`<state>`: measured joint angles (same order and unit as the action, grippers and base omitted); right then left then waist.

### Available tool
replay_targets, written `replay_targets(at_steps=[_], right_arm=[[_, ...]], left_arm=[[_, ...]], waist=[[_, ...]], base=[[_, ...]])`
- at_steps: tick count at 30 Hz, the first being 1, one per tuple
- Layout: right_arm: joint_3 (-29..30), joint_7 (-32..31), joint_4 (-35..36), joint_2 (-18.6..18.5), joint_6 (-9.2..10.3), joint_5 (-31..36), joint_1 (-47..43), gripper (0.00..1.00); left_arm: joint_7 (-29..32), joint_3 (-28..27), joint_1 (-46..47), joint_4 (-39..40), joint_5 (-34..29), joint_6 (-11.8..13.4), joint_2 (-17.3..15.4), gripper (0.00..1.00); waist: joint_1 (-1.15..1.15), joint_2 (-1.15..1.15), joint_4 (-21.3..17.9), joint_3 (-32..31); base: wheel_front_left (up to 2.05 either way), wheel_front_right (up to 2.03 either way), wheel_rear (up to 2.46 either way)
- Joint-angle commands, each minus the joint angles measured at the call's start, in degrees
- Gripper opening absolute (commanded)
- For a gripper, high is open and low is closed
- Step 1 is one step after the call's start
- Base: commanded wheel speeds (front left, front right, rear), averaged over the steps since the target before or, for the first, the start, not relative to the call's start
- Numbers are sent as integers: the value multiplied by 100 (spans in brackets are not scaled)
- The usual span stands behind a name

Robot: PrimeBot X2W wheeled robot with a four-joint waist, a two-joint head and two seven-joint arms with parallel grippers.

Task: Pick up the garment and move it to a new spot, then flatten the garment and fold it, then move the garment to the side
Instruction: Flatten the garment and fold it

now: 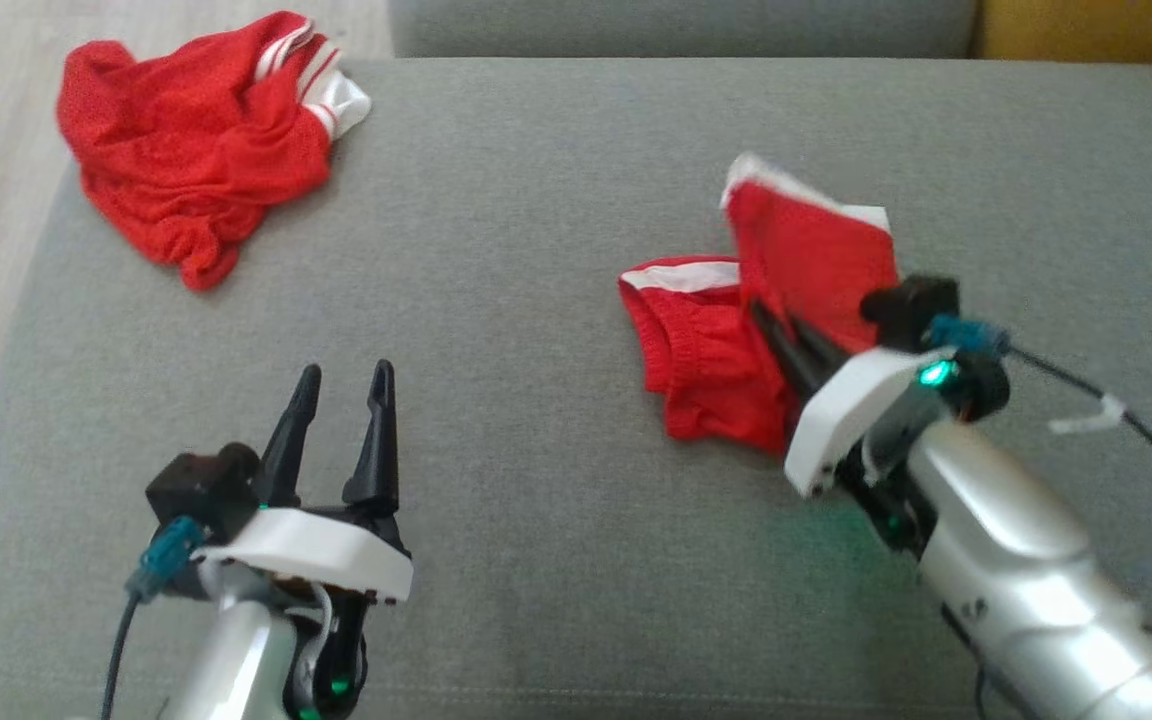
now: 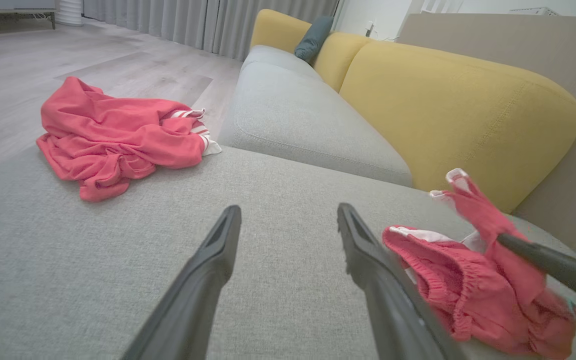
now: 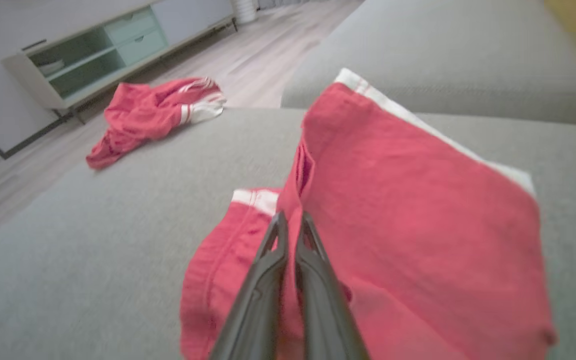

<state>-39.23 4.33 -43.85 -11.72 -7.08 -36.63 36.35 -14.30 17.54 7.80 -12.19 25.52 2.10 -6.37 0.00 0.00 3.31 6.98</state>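
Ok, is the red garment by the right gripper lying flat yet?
No: the red garment is bunched, one part held raised by the shut right gripper.

On the grey fabric sofa cushion (image 1: 576,150), the crumpled red mesh garment (image 1: 186,150) lies at the far left corner. The red white-trimmed cloth shorts (image 1: 706,360) lie well apart from it, right of centre, one flap raised off the cushion. My left gripper (image 1: 346,372) hangs near me on the left above bare cushion; my right gripper (image 1: 766,320) is on the shorts. A yellow upholstered backrest (image 2: 458,110) stands beyond them.
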Motion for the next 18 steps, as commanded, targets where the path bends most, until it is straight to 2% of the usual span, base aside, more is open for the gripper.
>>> replay_targets(at_steps=[1, 8, 18], right_arm=[[-75, -91, 276, 23, -41, 99, -90, 0], [-15, -445, 788, 50, -41, 262, -429, 0], [23, -740, 831, 448, -41, 376, -605, 0]], left_arm=[[-70, -238, 101, 176, -54, -24, 6, 100], [-70, -319, 65, 149, -100, -77, 69, 100], [-70, -345, 70, 46, -165, -164, 148, 100]], waist=[[0, 0, 107, -15], [0, 0, 176, -6], [0, 0, 154, -19]], base=[[0, 0, 0], [0, 0, 0], [0, 0, 0]])
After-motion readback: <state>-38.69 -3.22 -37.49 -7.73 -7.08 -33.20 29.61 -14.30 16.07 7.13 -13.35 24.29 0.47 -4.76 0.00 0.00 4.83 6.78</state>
